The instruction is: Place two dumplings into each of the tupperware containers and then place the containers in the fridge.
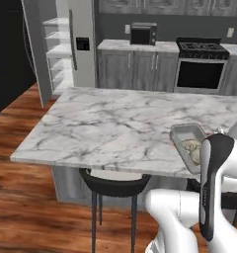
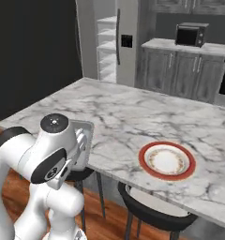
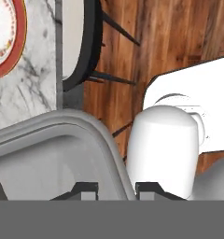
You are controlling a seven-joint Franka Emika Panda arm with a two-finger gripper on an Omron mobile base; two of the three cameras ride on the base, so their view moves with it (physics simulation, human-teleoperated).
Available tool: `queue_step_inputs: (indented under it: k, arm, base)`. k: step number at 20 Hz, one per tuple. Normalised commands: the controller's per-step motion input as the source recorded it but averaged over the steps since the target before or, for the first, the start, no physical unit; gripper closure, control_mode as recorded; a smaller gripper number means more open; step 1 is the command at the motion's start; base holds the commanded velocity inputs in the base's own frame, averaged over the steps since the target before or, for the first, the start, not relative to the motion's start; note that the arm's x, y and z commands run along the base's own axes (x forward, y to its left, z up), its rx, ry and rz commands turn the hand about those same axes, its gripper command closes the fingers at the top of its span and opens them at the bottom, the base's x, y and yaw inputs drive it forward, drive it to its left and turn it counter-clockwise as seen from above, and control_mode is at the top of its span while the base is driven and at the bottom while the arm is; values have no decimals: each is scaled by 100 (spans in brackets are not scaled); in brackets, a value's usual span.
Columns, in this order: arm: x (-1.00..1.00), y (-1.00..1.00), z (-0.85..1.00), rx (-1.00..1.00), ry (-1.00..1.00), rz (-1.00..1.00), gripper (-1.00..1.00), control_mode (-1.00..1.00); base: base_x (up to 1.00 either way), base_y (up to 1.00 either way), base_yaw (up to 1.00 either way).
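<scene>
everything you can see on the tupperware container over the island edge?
The tupperware container is a shallow translucent grey rectangular tray with rounded corners and a flared rim, plastic by the look. It is held up over the near edge of the marble island, slightly skewed. Pale dumplings lie inside. The gripper has its jaws shut across the container's rim, one finger inside, one outside, by the hand view.

A glossy white arm [image 2: 34,159] of rounded segments, with dark joint bands and a grey-capped round joint.

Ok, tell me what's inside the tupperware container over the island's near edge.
The tupperware container holds pale dumplings; at least two show. The arm covers its near end.
</scene>
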Motion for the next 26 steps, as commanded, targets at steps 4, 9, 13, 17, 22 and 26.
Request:
queue_step_inputs:
  k: [4,9,13,17,22,26]
  arm:
    - [0,0,0,0,0,0,100,100]
    - [0,0,0,0,0,0,100,100]
    - [0,0,0,0,0,0,100,100]
    - [0,0,0,0,0,0,100,100]
    - [0,0,0,0,0,0,100,100]
    - [0,0,0,0,0,0,100,100]
  base:
    - [11,100,35]
    - [24,100,22]
    - [28,100,14]
    - [33,100,12]
    - [39,100,9]
    - [38,90,5]
